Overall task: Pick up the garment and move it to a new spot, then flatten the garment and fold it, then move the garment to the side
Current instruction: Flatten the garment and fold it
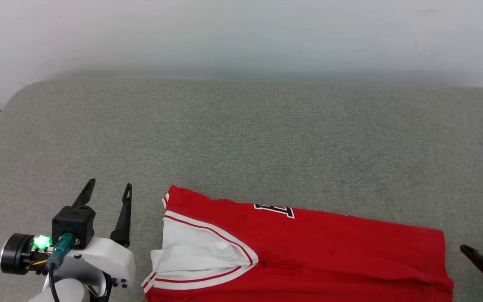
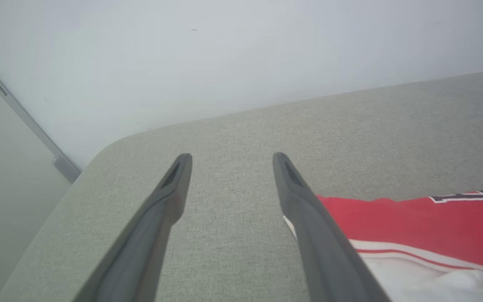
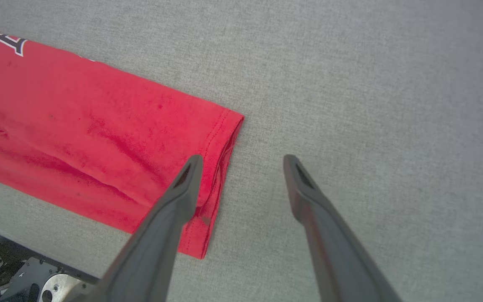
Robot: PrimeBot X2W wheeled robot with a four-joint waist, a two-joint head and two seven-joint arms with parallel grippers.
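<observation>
The garment is a red T-shirt lying folded into a long band along the near edge of the grey cushion. Its neck opening with striped trim shows at the left end, and black lettering peeks out at the far fold. My left gripper stands open just left of the neck end, nothing between its fingers. In the left wrist view the garment lies beside the right finger. My right gripper is open just beyond the hem end; in its wrist view the gripper hovers beside the garment's hem, holding nothing.
A pale wall rises behind the cushion. The cushion's rounded left corner drops off to a gap with a grey bar. Metal parts of the robot's base show below the cushion's near edge.
</observation>
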